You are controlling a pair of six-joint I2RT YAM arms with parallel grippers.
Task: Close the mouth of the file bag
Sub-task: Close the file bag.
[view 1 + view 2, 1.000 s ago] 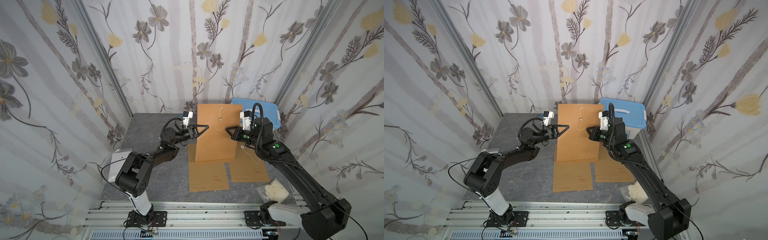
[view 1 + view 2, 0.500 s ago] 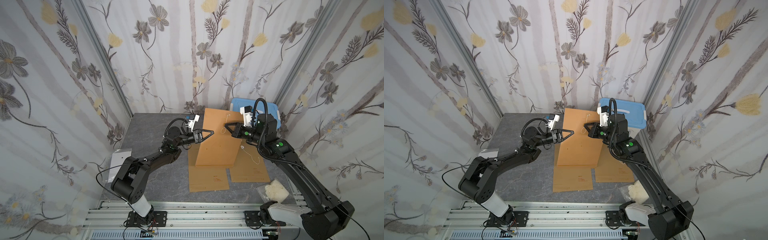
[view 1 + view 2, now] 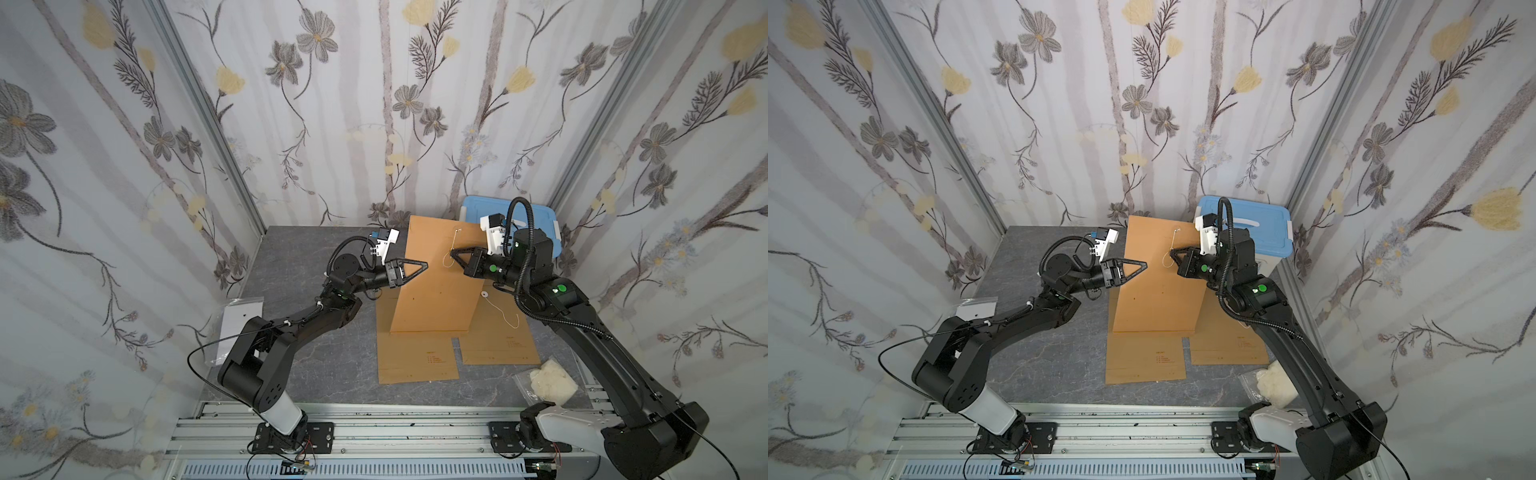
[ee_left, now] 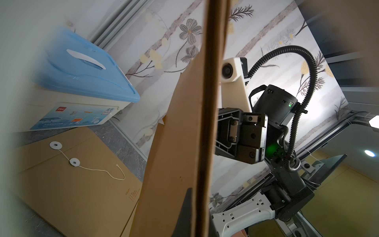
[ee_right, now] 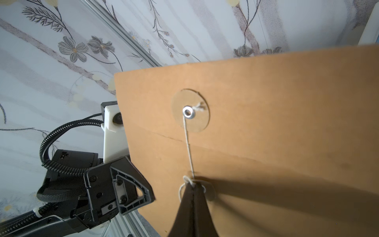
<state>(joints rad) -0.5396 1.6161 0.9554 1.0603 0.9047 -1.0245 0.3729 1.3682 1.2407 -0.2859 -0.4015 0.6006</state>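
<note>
A brown file bag (image 3: 436,291) (image 3: 1158,291) stands tilted on its bottom edge at the back of the table, in both top views. My left gripper (image 3: 426,264) (image 3: 1145,264) is shut on its left edge; the left wrist view shows that edge (image 4: 213,102) end-on, clamped in the gripper (image 4: 196,215). My right gripper (image 3: 453,252) (image 3: 1172,252) (image 5: 193,184) is shut on the white string (image 5: 188,143) at the bag's lower button. The string runs taut up to the metal eyelet (image 5: 188,112) on the flap.
Two more file bags (image 3: 415,361) (image 3: 498,340) lie flat in front, one with a loose string. A blue-lidded box (image 3: 536,214) stands at the back right. A clear pouch of white fluff (image 3: 548,380) lies front right, a white sheet (image 3: 239,328) at the left edge.
The bag has gone from facing the camera to leaning, its top shifted right. My left gripper moved right with the edge. The right gripper has hardly moved.
</note>
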